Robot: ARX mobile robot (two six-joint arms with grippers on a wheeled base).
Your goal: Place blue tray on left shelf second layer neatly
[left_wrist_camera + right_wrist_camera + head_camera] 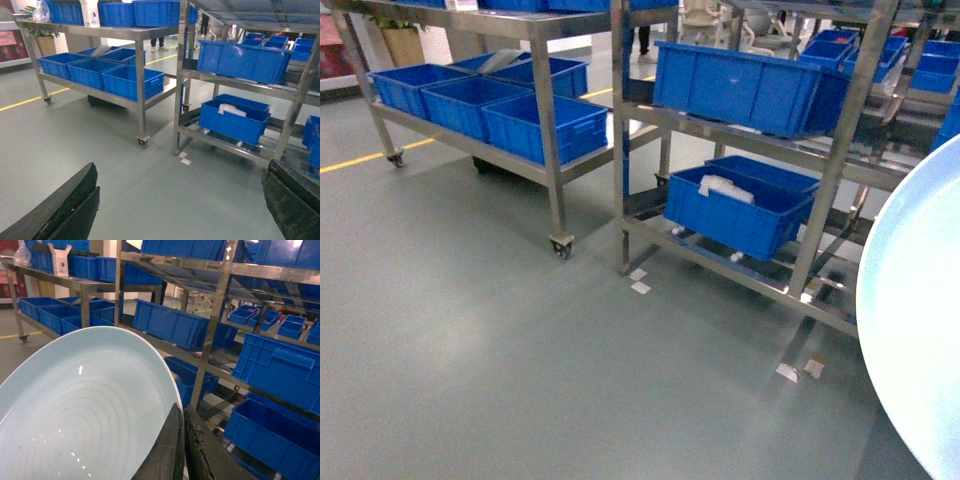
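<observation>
The blue tray (920, 330) is a pale round dish filling the right edge of the head view, held up and tilted. In the right wrist view the blue tray (85, 410) fills the lower left, and my right gripper (181, 412) is shut on its rim. The left shelf (548, 130) is a steel rack on casters at the upper left, a stretch of floor away; its lower tier holds several dark-blue crates (545, 125). My left gripper (181, 169) hangs open over bare floor, pointing towards the left shelf (140, 75), nothing between its fingers (65, 210).
A second steel rack (835, 150) stands to the right of the left shelf, with dark-blue crates (750, 85) on its tiers. White tape marks (640, 282) lie on the grey floor by its legs. A yellow line (360, 158) runs at the far left.
</observation>
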